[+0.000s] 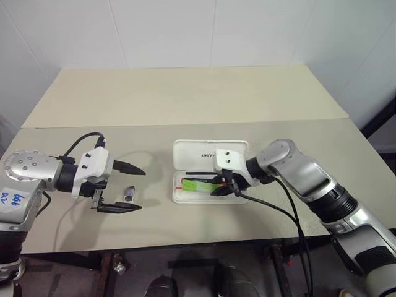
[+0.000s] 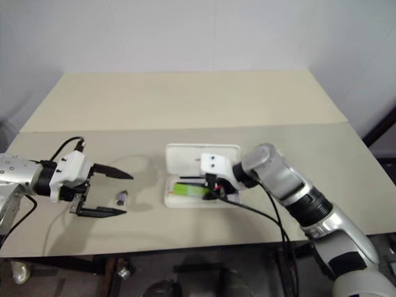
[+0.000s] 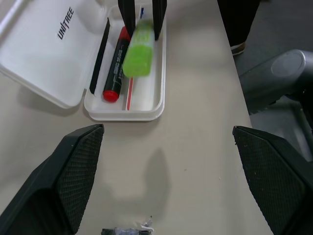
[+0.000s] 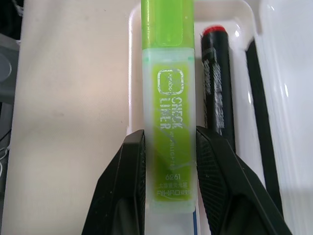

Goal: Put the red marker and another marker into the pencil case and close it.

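The white pencil case (image 1: 192, 151) lies open on the table, its lid marked UNITREE folded back flat. In its tray lies the red marker (image 3: 116, 63), a dark barrel with a red end, also seen at red marker (image 4: 217, 83). My right gripper (image 1: 224, 185) is shut on the other marker, a stubby light-green one (image 4: 168, 98), and holds it lengthwise over the tray beside the red marker. Whether it rests on the tray floor I cannot tell. My left gripper (image 1: 141, 190) stands open to the left of the case, holding nothing.
A small dark grey stub (image 1: 129, 193) lies on the table between my left gripper's fingers. A thin black strip (image 3: 99, 54) runs along the case's hinge side. The table's front edge runs in front of the tray (image 3: 146, 115).
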Controlling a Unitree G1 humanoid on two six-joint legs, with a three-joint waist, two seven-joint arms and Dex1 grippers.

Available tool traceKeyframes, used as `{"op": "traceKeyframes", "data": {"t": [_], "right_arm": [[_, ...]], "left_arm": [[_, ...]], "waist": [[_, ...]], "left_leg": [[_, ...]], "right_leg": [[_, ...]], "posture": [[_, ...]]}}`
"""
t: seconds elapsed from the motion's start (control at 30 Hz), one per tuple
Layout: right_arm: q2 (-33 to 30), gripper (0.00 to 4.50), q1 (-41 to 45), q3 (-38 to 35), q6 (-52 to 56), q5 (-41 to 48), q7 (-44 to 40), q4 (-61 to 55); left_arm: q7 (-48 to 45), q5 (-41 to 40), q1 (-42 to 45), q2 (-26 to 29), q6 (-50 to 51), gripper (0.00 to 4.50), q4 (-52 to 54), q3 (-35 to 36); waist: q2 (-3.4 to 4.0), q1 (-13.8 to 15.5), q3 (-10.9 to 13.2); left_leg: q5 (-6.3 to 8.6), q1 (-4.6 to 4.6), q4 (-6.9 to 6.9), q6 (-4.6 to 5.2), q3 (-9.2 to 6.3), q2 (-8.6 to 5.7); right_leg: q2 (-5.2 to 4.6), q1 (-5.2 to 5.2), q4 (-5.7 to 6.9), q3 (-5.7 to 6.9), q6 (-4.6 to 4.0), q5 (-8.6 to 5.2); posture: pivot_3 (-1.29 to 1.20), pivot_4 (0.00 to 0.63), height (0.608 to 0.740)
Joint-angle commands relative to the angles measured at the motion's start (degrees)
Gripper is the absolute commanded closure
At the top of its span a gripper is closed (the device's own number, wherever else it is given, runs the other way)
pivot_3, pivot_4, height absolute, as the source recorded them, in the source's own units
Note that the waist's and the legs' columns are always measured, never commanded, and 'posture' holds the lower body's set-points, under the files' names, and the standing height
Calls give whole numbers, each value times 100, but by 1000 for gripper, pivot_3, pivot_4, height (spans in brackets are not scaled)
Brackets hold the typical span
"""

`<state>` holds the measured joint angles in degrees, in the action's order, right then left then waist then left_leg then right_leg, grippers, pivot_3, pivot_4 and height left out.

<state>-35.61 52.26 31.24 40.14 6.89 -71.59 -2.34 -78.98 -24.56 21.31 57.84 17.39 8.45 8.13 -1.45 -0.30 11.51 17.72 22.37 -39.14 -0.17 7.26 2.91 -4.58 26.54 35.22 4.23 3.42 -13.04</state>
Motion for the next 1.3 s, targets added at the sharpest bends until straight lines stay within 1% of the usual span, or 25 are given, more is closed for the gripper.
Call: {"op": "traceKeyframes", "data": {"t": [0.03,0.3,0.5,0.8,0.87,0.97,1.0,1.03,1.13,1.17,1.3], "right_arm": [[73,3417,158,32,-72,-93,-71,-78],[238,3417,192,114,-89,-242,-146,-59],[214,3417,171,232,-101,-375,-237,-55],[422,3417,219,222,-269,-623,-86,247],[482,2695,246,189,-313,-662,-54,306],[569,1859,298,144,-337,-688,-14,359],[596,1444,329,123,-316,-668,-25,346],[612,1191,349,110,-300,-653,-35,335],[636,188,428,54,-223,-536,-151,254],[638,34,447,39,-204,-502,-189,230],[595,34,468,-116,-61,-253,-347,31]], "left_arm": [[28,-106,-113,158,19,0,175,216],[87,-112,-161,195,25,0,220,224],[115,-121,-228,226,30,0,267,272],[173,-127,-263,208,20,0,307,276],[186,-128,-267,205,24,0,311,290],[188,-128,-275,206,13,0,314,293],[191,-130,-276,205,14,0,316,294],[193,-133,-276,204,16,0,318,295],[184,-127,-258,211,6,0,287,287],[180,-124,-251,213,2,0,276,283],[203,-126,-290,200,1,0,287,306]], "waist": [[0,0,0],[0,-2,0],[-1,-3,-1],[-6,-16,-4],[-7,-17,-5],[-12,-52,-7],[-12,-59,-7],[-12,-70,-7],[-12,-116,-7],[-12,-122,-7],[-12,-126,-7]], "left_leg": [[0,0,0,0,0,0],[0,-1,0,0,0,0],[-1,-1,0,-2,0,0],[0,-6,0,-1,-1,0],[-1,-6,0,-1,-1,0],[-1,-9,0,-1,-1,1],[0,-9,0,-1,-2,1],[-1,-9,0,-1,-3,1],[-1,-7,0,-1,-6,2],[-1,-6,0,-2,-6,2],[-1,-6,0,-2,-6,2]], "right_leg": [[0,0,1,0,0,0],[0,0,5,0,-1,0],[0,0,5,0,-1,0],[0,0,14,0,-4,-2],[0,0,15,0,-4,-3],[0,0,21,-1,-6,-3],[0,0,22,0,-8,-4],[0,0,23,0,-9,-5],[0,0,24,2,-11,-6],[0,1,23,2,-11,-6],[0,1,21,2,-11,-6]], "posture": [[0,150,740],[0,150,740],[0,150,740],[0,150,740],[0,150,740],[0,150,740],[0,150,740],[0,150,740],[0,150,740],[0,150,740],[0,150,740]]}}
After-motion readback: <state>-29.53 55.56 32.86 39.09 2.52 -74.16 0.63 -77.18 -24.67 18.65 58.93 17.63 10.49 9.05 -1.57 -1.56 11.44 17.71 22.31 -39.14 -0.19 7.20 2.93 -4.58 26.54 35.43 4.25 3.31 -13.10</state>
